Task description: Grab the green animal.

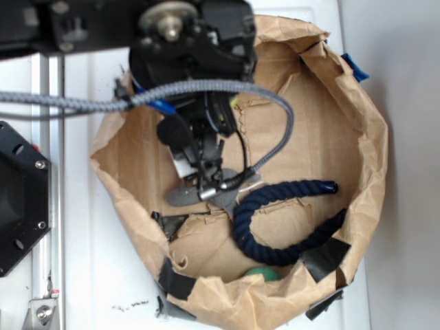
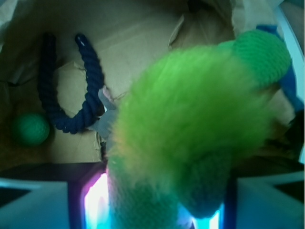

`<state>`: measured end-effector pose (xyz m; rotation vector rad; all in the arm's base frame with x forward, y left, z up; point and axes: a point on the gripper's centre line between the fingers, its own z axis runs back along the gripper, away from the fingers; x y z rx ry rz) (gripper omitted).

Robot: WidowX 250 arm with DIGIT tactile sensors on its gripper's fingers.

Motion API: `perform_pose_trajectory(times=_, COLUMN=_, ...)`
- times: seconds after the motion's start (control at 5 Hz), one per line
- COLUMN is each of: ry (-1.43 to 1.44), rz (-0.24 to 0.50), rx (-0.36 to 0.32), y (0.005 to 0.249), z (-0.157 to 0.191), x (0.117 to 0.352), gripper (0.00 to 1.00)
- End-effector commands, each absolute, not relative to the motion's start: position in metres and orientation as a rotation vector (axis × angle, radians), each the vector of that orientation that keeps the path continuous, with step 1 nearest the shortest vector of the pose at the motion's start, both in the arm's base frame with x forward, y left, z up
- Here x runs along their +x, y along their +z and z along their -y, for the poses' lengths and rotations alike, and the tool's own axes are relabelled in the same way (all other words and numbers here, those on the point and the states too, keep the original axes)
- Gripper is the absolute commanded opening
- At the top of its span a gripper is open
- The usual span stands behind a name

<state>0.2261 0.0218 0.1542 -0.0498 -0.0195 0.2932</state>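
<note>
Green animal [image 2: 190,119] clamped in the hand [image 2: 162,210]; paper wall [image 2: 248,14] near, navy rope [image 2: 86,95] apart

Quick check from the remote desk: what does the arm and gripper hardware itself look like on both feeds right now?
Black WidowX arm, round silver hub on top, grey braided cable looping past it, blue clip beneath. The black gripper carries thin black wires. The wrist view shows pale finger pads, glare-lit.

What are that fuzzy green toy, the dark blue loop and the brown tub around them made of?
The green animal looks like plush: a shaggy, soft yellow-green tuft joined to a smoother, knit-looking green part. The blue rope seems to be twisted fibre cord, matte, with visible strands. The tub looks like crumpled brown paper, creased and torn at the rim, patched with black tape.
</note>
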Motion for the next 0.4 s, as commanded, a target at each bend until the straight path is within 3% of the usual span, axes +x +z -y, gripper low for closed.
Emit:
perform_pose_trajectory(times=0.0, ry=0.298, rz=0.186, rx=-0.021, y=0.167, z=-0.0287, x=0.2485, gripper=0.0)
perform_pose_trajectory(times=0.2, ry=0.305, rz=0.186, rx=-0.006, y=0.1638, z=-0.0276, x=0.2496, gripper=0.0)
